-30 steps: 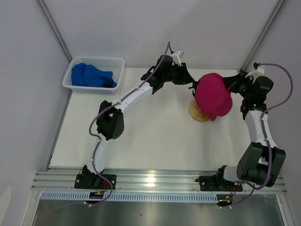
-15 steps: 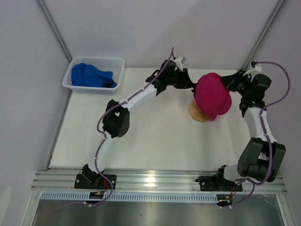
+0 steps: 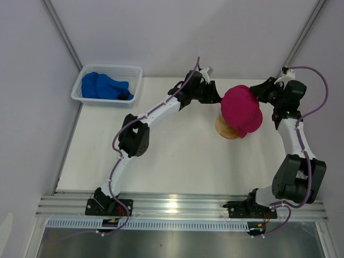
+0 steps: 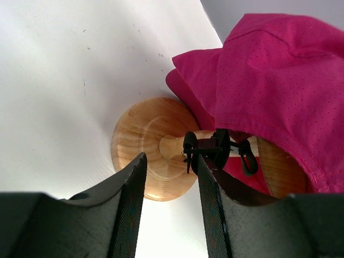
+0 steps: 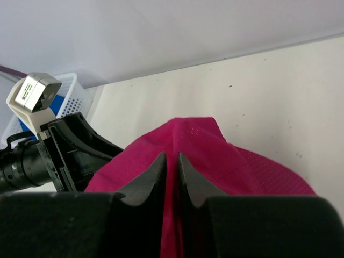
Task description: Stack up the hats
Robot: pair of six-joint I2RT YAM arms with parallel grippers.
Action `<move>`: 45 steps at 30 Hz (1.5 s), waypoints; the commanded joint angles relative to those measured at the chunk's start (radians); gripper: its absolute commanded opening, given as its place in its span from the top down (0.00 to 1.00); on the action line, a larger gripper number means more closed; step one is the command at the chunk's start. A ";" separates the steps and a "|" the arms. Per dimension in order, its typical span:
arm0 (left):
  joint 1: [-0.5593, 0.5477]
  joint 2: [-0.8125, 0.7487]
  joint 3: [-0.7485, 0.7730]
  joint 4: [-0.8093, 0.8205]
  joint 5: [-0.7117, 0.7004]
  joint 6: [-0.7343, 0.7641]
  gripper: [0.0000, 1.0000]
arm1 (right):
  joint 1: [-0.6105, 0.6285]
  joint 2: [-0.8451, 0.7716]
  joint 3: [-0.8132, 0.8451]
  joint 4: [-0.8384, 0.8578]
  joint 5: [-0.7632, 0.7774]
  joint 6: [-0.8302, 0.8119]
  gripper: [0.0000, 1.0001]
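A magenta hat (image 3: 242, 110) hangs over the round wooden stand (image 3: 226, 130); I cannot tell whether a second magenta hat lies under it. My right gripper (image 3: 264, 95) is shut on the fabric at the hat's right side; the wrist view shows the jaws (image 5: 171, 157) pinching a fold of the magenta hat (image 5: 215, 156). My left gripper (image 3: 217, 98) is open and empty at the hat's left edge. In its wrist view the gripper (image 4: 170, 158) faces the stand's base (image 4: 142, 137), with the hat (image 4: 269, 80) and its black strap (image 4: 215, 148) just beyond. Blue hats (image 3: 102, 86) lie in the basket.
The white mesh basket (image 3: 110, 67) stands at the back left corner of the white table (image 3: 161, 156), and shows in the right wrist view (image 5: 75, 86). Grey walls close in the back and sides. An aluminium rail (image 3: 177, 207) runs along the near edge.
The magenta hat has shifted slightly left over the stand. My right wrist has moved a little left with it. The left gripper stays by the hat's left edge.
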 commanded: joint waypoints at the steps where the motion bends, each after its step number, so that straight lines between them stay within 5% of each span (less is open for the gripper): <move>1: -0.003 -0.022 0.054 0.027 -0.005 0.006 0.53 | 0.013 0.020 0.069 -0.045 0.049 -0.056 0.82; 7: -0.010 0.027 0.063 -0.005 -0.037 0.023 0.54 | 0.027 0.046 0.031 -0.071 0.060 -0.053 0.77; 20: -0.022 0.034 0.089 -0.085 -0.073 0.084 0.55 | 0.030 -0.119 0.008 -0.103 0.215 -0.074 0.01; 28: 0.127 -0.276 -0.096 -0.056 0.073 0.173 0.51 | 0.013 -0.170 0.218 -0.359 0.277 -0.080 0.01; 34: 0.366 -0.521 -0.378 0.131 0.291 0.049 0.42 | 0.024 -0.253 0.178 -0.329 0.204 -0.067 0.01; 38: 0.539 -0.600 -0.423 0.043 0.060 0.118 0.15 | 0.053 -0.274 0.121 -0.263 0.164 -0.051 0.01; 45: 0.762 -0.490 -0.305 -0.118 -0.142 0.164 0.11 | 0.150 -0.239 0.077 -0.234 0.218 -0.102 0.01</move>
